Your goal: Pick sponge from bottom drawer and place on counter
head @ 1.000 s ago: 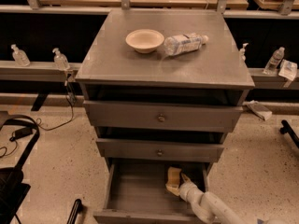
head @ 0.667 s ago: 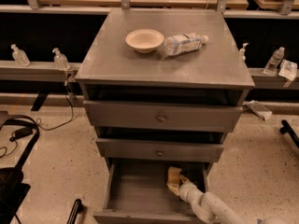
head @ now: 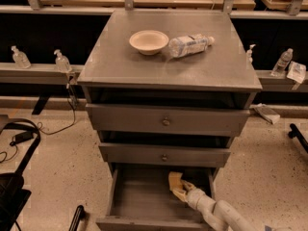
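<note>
At the right rear of the bottom drawer (head: 139, 197) the hand (head: 183, 190) meets the sponge (head: 174, 179), its hold impossible to tell, so a loose pinch could drop it, or lifting could snag the middle drawer front (head: 163, 156) overhead

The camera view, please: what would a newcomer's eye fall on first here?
Most likely the open bottom drawer low in the picture, where the gripper reaches in from the lower right, right at the pale-yellow sponge near the drawer's right wall. Next, the cream bowl and a plastic bottle lying on its side, close together around the middle of the counter.
</note>
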You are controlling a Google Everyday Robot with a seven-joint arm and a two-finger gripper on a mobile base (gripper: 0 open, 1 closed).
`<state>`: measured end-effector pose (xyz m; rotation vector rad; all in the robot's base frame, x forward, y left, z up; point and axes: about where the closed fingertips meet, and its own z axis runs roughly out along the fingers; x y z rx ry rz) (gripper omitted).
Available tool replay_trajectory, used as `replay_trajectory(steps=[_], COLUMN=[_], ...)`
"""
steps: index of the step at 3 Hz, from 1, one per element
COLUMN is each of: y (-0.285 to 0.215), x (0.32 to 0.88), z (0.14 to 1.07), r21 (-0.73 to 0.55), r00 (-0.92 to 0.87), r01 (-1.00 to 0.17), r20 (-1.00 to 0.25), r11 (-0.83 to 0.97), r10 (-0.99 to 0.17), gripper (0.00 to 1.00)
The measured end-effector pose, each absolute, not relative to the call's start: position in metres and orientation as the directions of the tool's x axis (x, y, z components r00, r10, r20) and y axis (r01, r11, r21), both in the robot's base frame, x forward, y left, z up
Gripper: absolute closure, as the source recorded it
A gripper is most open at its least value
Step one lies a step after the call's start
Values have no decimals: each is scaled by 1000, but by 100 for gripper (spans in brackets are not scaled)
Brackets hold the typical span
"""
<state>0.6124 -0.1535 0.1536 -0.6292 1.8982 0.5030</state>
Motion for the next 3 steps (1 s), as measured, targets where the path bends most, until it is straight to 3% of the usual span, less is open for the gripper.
replay_trajectory(steps=[1,3], y=[-141,-150], x=[600,555], z=[207,247], r21=[6,-40], r00=[-208,-201], r01=[-706,-758], r20=[-958,-935], r11=[708,651], r10=[-200,-291], gripper=[100,100])
